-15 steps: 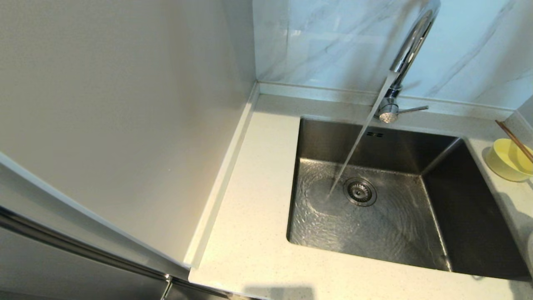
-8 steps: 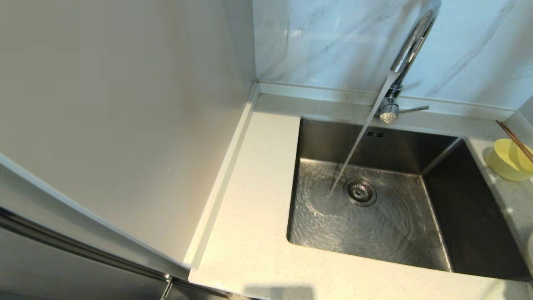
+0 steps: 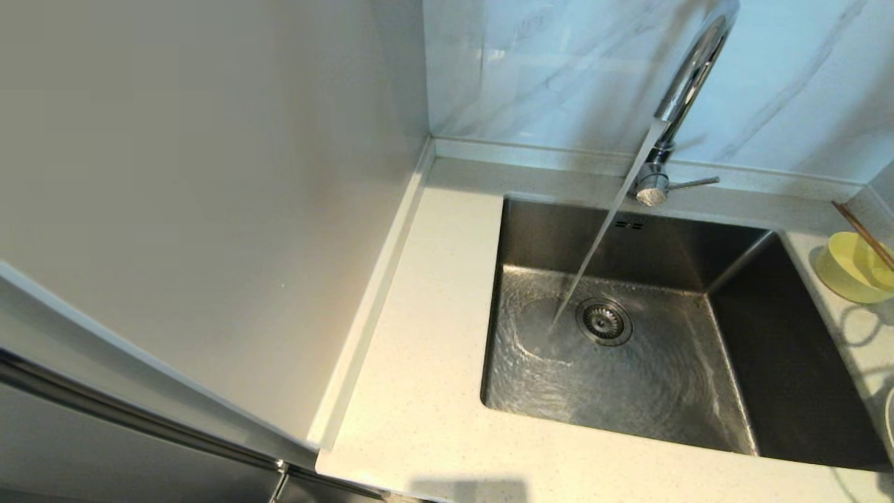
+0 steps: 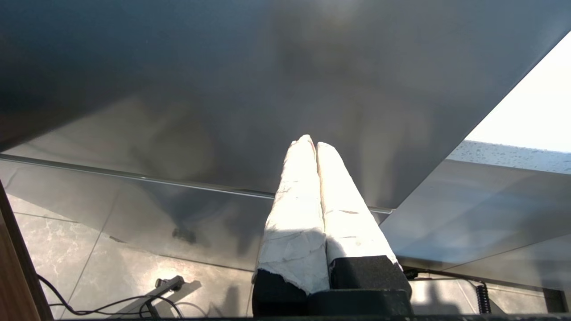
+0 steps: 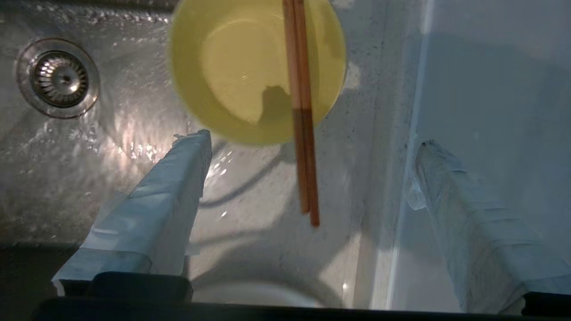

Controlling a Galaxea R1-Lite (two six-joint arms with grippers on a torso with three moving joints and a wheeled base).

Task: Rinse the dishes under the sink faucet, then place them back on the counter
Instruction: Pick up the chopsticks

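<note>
Step in hand: by my judgement, the approach to the first dish; nothing is lifted yet and the rinse has not begun.
Right hand [image 5: 308, 142]: wrapped fingers spread wide and empty, above the table to the right of the sink, shown only in the right wrist view.
Bowl [image 3: 853, 267]: small, pale yellow, upright on the table at the right edge of the head frame, just beside the basin's rim.
Chopsticks [image 5: 302, 116]: a brown pair laid across the bowl, their lower ends jutting past its rim between the spread fingers.
Plate [image 5: 263, 299]: only a pale curved edge at the bottom of the right wrist frame; little of it can be read.
Sink [image 3: 789, 363]: steel basin, right of centre in the head frame, drain strainer [image 3: 603, 321] near its middle.
Faucet [image 3: 688, 77]: chrome, upper right, running; the stream lands just left of the strainer.
Doing it well: probably close on one dish alone; loose chopsticks could roll off if the bowl tips.
In the way: the side wall close to the outer finger, lower right of the wrist frame.
Left hand [image 4: 316, 145]: parked low beside a dark panel, fingers pressed together.
</note>
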